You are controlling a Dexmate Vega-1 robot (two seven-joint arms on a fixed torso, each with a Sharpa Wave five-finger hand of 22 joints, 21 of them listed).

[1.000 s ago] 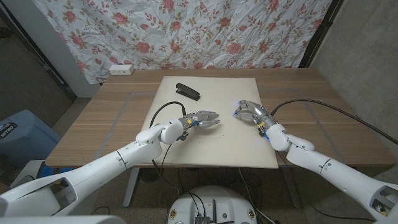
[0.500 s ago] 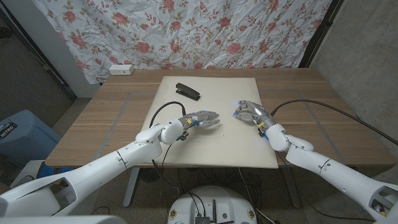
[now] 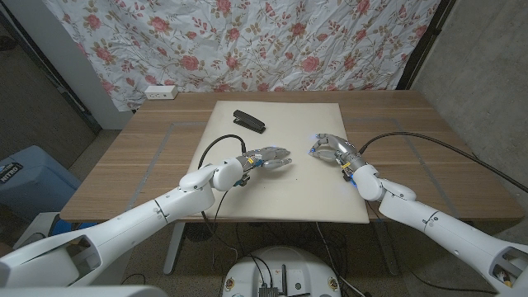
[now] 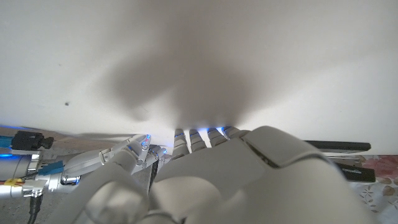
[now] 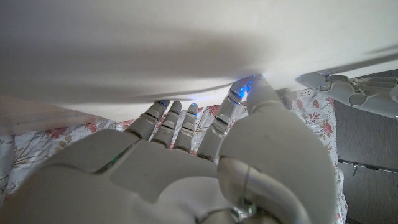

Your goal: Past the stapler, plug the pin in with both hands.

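On the wooden table [image 3: 148, 157] lies a white board [image 3: 280, 186] that serves as the work surface. The stapler [image 3: 249, 121] sits toward its far left corner, well apart from both hands, a landmark more than a tool here.

Nearer the middle, the left hand [image 3: 268, 158] hovers low over the board, fingers stretched out and pointing toward the other hand; it pinches nothing. A black cable [image 3: 210, 148] loops back from just behind it, part of the hand's own wiring.

A small gap of bare board separates the two. The right hand [image 3: 332, 149] faces it, fingers curled with blue lights at the tips; its contents are too small to make out. The pin itself cannot be picked out; I judge the hands are lined up for the join.
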